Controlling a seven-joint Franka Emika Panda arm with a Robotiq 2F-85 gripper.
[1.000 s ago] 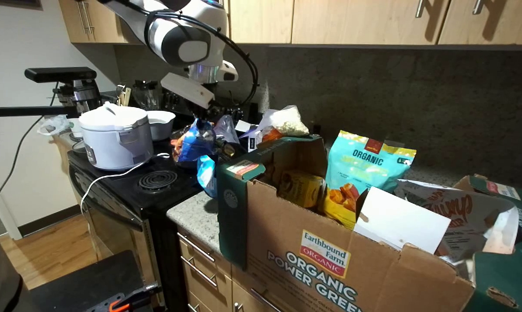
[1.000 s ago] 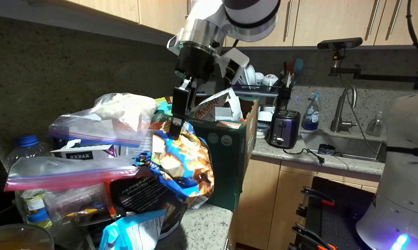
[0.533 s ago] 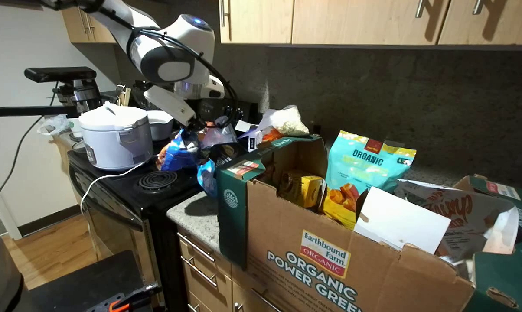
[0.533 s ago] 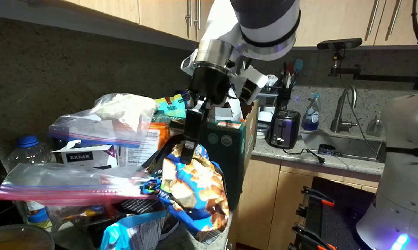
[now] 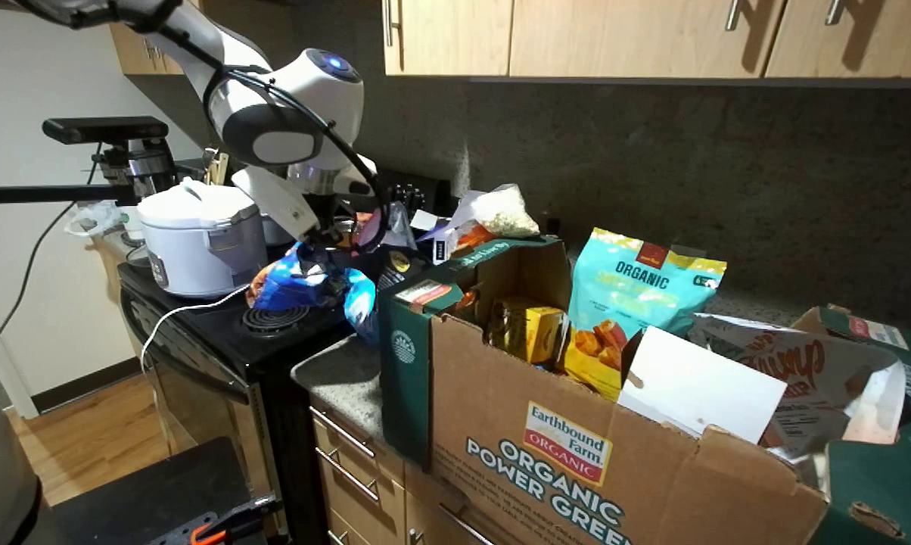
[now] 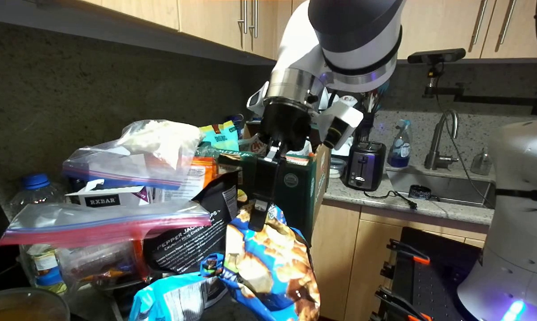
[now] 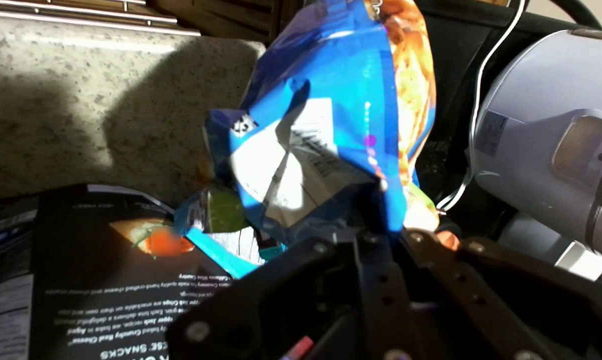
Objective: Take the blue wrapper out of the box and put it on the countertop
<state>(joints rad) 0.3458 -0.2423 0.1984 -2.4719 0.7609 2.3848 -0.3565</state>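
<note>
The blue wrapper is a crumpled royal-blue bag with orange-brown food pictures and white patches. It shows in both exterior views (image 5: pixel 285 286) (image 6: pixel 273 263) and fills the upper middle of the wrist view (image 7: pixel 341 70). My gripper (image 7: pixel 393 232) is shut on its gathered top edge; the wrapper hangs below the fingers, outside the box. The gripper also shows in an exterior view (image 6: pixel 258 216). The box (image 5: pixel 493 424), brown with a dark green end panel (image 6: pixel 295 191), stands on the countertop (image 5: pixel 342 382). The speckled countertop also shows in the wrist view (image 7: pixel 76 95), beside the hanging wrapper.
A black pouch (image 6: pixel 192 240), a light-blue bag (image 6: pixel 172 296) and zip bags (image 6: pixel 157 147) crowd the area by the box. A white rice cooker (image 5: pixel 202 250) with a cord stands on the black stovetop (image 5: pixel 315 333). A teal-green pouch (image 5: pixel 629 280) stands in the box.
My gripper has carried the wrapper away from the box and lower, toward the stove side. The black pouch and the pink-edged zip bag have shifted.
</note>
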